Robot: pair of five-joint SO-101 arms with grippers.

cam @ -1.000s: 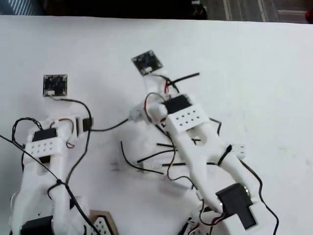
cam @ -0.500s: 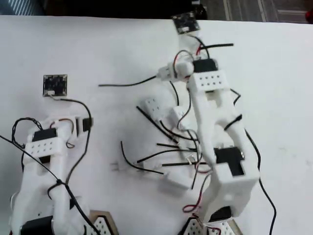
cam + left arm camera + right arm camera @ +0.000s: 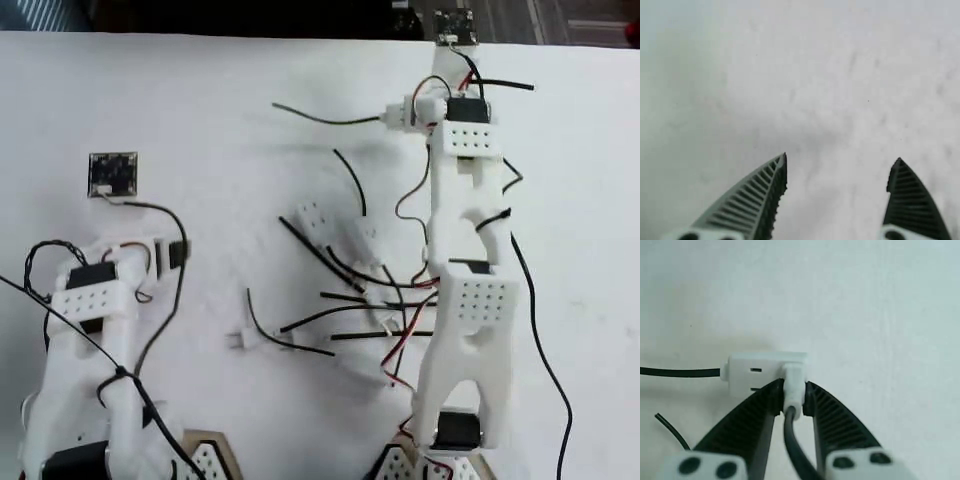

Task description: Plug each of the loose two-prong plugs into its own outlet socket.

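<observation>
Our right jaws are closed tight on a white two-prong plug (image 3: 793,390), its black cord (image 3: 791,440) running back between them. The plug's front end touches the face of a white outlet socket (image 3: 760,371); we cannot see its prongs. From the right wrist we see two dark slots (image 3: 755,371) on that face just beside the plug. From the high view we see the socket lead (image 3: 325,118) trailing toward the upper middle of the frame and the right arm (image 3: 465,200) stretched to the upper right.

Our left jaws are spread wide and hold nothing, over bare white tabletop (image 3: 805,75); the left arm (image 3: 90,300) sits at lower left.

Mid-frame in the high view lie another white socket block (image 3: 314,220), a tangle of loose black wires (image 3: 340,310) and, at its lower left, a loose white plug (image 3: 240,340). A small black circuit board (image 3: 112,173) sits above the left arm.
</observation>
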